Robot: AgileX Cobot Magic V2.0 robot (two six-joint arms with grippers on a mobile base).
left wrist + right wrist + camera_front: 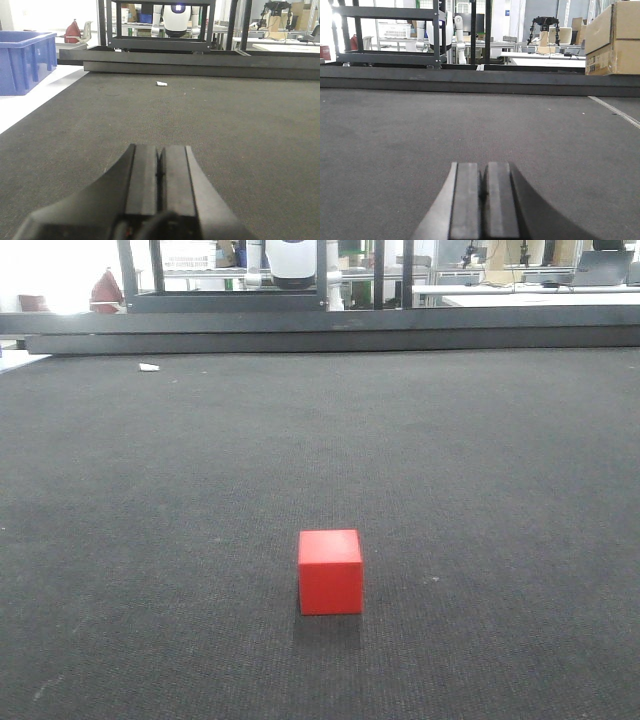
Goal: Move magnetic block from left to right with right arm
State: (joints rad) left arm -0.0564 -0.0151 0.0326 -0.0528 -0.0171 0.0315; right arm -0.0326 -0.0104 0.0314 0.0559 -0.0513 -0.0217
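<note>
The magnetic block (330,572), a small matte red cube, rests alone on the dark carpeted surface (480,460) in the front view, near the bottom centre. Neither arm appears in that view. In the left wrist view my left gripper (160,150) is held well above the carpet with its two pads pressed together, holding nothing. The right wrist view shows my right gripper (483,167) shut the same way, empty, above bare carpet. The block does not show in either wrist view.
A small white scrap (149,367) lies far back on the left of the carpet. A dark raised ledge (320,335) bounds the far edge. A blue crate (22,60) stands off the carpet's left side, and cardboard boxes (612,40) stand at the far right.
</note>
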